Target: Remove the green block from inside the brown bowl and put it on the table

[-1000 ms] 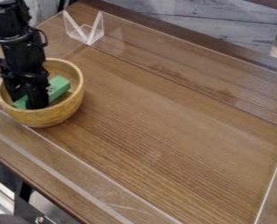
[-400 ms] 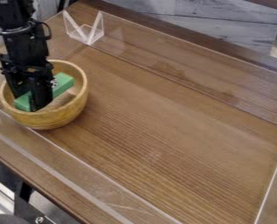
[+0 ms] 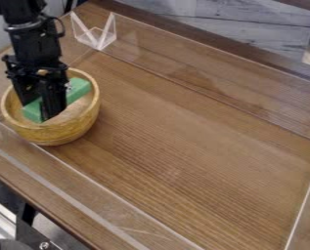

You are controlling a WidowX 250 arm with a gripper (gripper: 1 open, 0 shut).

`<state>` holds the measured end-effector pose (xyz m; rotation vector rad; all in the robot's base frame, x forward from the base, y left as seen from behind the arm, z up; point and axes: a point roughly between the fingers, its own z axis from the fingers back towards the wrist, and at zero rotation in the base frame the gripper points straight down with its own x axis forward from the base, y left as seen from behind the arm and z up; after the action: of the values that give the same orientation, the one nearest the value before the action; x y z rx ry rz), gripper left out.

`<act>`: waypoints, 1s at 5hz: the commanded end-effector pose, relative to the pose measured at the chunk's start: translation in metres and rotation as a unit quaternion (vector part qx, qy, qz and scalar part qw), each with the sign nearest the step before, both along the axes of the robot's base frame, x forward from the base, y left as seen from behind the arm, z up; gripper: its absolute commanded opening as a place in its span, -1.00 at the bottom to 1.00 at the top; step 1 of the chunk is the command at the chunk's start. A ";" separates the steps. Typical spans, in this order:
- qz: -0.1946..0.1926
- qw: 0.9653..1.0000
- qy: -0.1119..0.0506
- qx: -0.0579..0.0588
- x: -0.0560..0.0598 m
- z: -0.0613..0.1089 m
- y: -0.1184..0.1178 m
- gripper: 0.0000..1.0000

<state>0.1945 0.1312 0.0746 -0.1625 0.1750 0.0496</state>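
Note:
The brown bowl [image 3: 56, 133] sits at the left of the table [image 3: 197, 146], near its front-left edge. Inside it the green block [image 3: 79, 91] lies tilted, its ends showing on either side of the fingers. My black gripper [image 3: 48, 105] reaches straight down into the bowl and is shut on the middle of the block. The fingers hide the block's centre and part of the bowl's inside.
A small clear plastic stand [image 3: 95, 31] is at the back left, just behind the bowl. A low clear rim [image 3: 66, 186] runs along the table's edges. Bare wood-grain tabletop stretches to the right of the bowl.
The arm has shifted slightly right and up, and the green block now sits higher in the bowl between the fingers. The bowl has barely moved.

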 end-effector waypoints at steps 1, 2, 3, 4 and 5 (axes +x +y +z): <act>-0.004 0.999 -0.035 0.019 0.012 0.022 -0.006 -1.00; -0.006 0.999 -0.037 0.013 0.015 0.025 -0.016 -1.00; -0.010 0.999 -0.039 0.007 0.018 0.030 -0.030 -1.00; -0.015 0.999 -0.041 0.002 0.022 0.032 -0.044 -1.00; -0.024 0.999 -0.043 -0.002 0.025 0.033 -0.059 -1.00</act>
<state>0.2161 0.0709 0.0925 -0.1895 0.1500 -0.0048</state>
